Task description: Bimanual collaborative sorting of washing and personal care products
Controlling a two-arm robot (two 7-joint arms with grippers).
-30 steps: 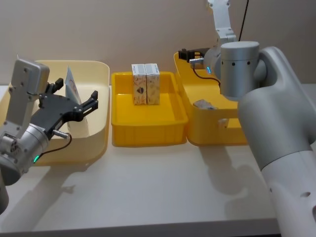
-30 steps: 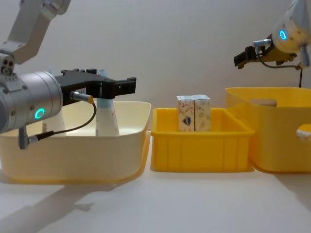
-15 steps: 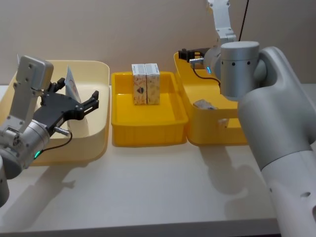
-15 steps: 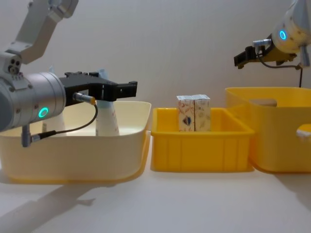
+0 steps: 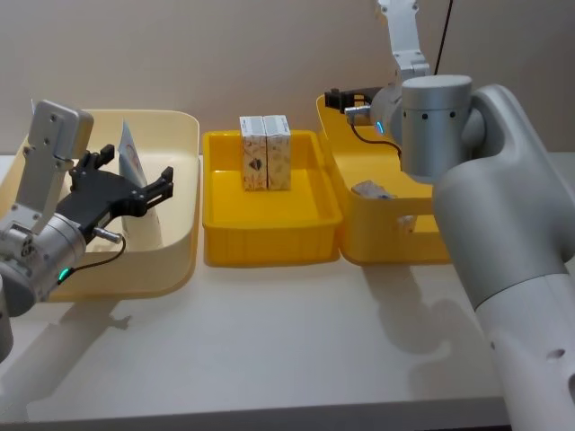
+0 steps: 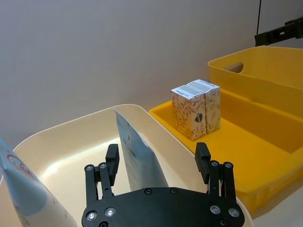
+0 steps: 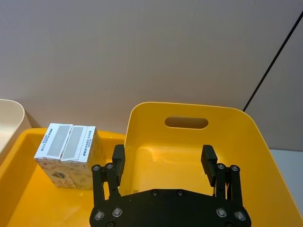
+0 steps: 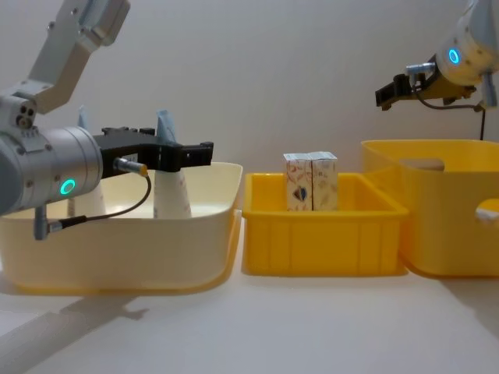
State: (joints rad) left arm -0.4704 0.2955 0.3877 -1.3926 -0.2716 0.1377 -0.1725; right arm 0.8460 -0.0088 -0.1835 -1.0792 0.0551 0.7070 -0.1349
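Cream plastic tub (image 5: 182,135) stands at the left of the table, a yellow tray (image 5: 269,244) in the middle and a deeper yellow tub (image 5: 388,244) at the right, the three in a row. In the head view my left claw (image 5: 133,167) hangs over the cream tub with its fingers spread, and a pale squeeze tube (image 5: 128,147) stands upright between them. Two patterned cartons (image 5: 266,153) stand upright, side by side and touching, at the far end of the tray. My right claw (image 5: 331,99) is held above the right tub, where a greyish item (image 5: 370,189) lies by the near rim; I cannot tell what it is. The left wrist view confirms the left claw is open: the tube's flat tip rises between the fingers, neither finger visibly pressing it. A second tube (image 6: 26,187), marked in red, stands in the same tub. The right wrist view shows the right claw open and holding nothing, above the handled yellow tub, the cartons off to one side in the tray. In the chest view the left claw sits just above the cream tub's rim, level with the upper part of the tube, and the right claw is well above the right tub.
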